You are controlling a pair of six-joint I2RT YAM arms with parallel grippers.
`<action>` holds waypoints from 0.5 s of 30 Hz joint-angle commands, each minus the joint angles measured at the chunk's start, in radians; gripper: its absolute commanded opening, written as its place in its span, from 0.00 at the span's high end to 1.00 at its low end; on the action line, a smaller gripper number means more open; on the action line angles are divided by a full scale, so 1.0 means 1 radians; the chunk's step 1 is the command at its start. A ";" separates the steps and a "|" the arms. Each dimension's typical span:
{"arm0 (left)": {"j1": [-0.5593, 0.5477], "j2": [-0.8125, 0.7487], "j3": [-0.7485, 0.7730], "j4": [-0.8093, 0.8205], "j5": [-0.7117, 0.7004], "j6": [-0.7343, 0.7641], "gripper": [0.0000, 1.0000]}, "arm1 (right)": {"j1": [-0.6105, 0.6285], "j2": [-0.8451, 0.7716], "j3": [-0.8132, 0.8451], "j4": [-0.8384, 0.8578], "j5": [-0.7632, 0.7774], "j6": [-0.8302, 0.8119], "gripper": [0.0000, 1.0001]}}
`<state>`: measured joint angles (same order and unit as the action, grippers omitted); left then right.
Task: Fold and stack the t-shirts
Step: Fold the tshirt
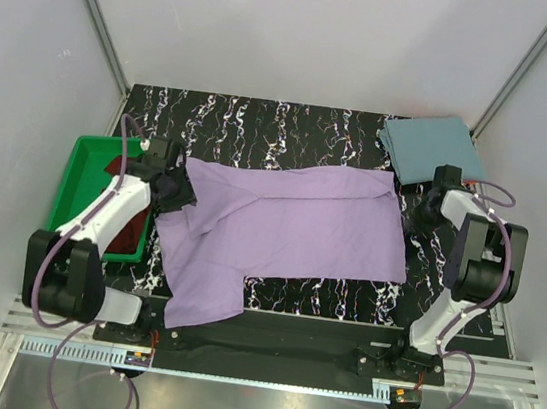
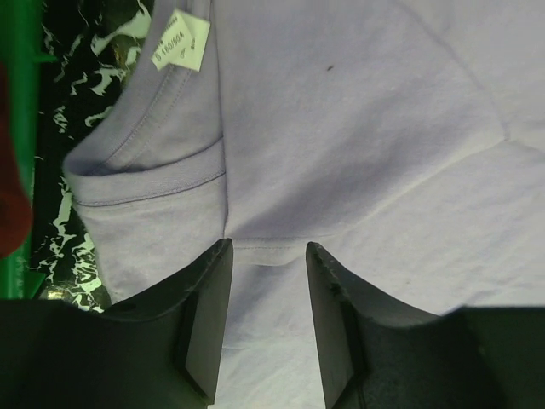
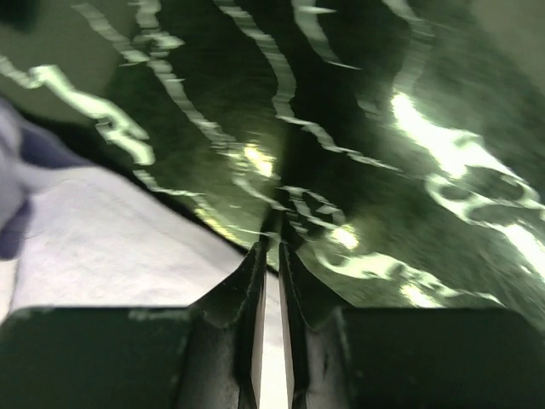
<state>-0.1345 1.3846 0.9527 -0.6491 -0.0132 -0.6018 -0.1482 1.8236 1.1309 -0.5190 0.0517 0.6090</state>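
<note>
Lavender t-shirt [image 1: 280, 231] lies spread across the middle of your marbled table [image 1: 264, 123], one sleeve trailing toward the near edge. Your left gripper [image 2: 268, 249] hangs with fingers spread just over the cloth beside the collar. Your right gripper [image 3: 277, 234] is pressed nearly together, at the shirt's right edge. To the left, the maroon t-shirt [image 1: 129, 231] sits in the green tray [image 1: 81, 174]. The teal-blue t-shirt [image 1: 430, 148] lies folded in the far right corner.
</note>
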 commanded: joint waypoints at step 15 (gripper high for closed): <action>0.058 -0.029 0.248 -0.045 0.079 0.092 0.50 | 0.116 -0.196 -0.063 0.036 -0.157 -0.031 0.84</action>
<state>-0.0784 1.3624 1.1309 -0.7277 0.0204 -0.5400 -0.1192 1.6310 1.0157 -0.5331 0.0025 0.6254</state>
